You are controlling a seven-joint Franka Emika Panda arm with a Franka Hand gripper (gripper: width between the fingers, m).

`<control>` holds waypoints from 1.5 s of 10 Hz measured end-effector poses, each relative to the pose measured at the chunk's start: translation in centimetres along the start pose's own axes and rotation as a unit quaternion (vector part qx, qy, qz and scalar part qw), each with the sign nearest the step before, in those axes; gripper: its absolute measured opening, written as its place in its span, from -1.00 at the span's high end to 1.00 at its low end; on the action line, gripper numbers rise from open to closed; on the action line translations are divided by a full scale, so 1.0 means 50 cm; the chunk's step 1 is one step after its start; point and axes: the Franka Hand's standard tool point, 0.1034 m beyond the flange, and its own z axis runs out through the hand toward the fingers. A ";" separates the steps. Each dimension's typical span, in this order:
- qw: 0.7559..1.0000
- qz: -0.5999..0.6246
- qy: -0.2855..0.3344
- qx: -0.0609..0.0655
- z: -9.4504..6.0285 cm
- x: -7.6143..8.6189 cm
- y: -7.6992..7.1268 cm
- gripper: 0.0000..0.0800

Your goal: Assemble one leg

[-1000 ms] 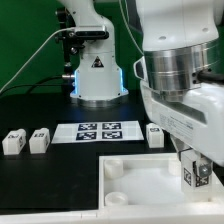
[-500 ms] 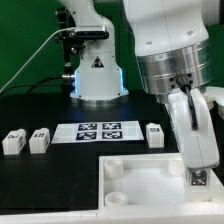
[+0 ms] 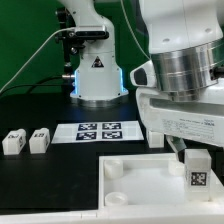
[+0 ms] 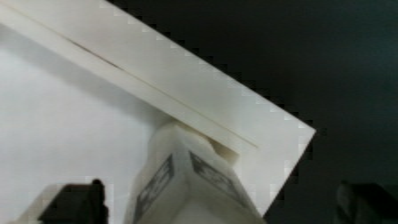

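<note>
In the exterior view the gripper (image 3: 196,150) is largely hidden behind the arm's wrist housing, so its opening cannot be told there. In the wrist view both fingertips (image 4: 71,200) are seen well apart, with the leg (image 4: 192,170) standing between them and touched by neither; nothing is held. The arm (image 3: 180,70) is bent steeply down over the exterior view's right side of the white panel (image 3: 140,175). The leg (image 3: 197,170) is seen upright on that panel, tag facing the camera, just below the wrist. Two further legs (image 3: 26,141) are seen on the black counter (image 3: 40,110), at the exterior view's left of the marker board (image 3: 100,132).
</note>
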 end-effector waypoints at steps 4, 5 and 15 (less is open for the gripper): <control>0.958 -0.286 0.010 -0.025 -0.004 0.000 -0.002 -0.62; 0.937 -0.348 0.009 -0.034 -0.007 -0.001 -0.004 -0.62; 0.997 -0.060 0.028 -0.042 -0.014 0.017 0.002 0.23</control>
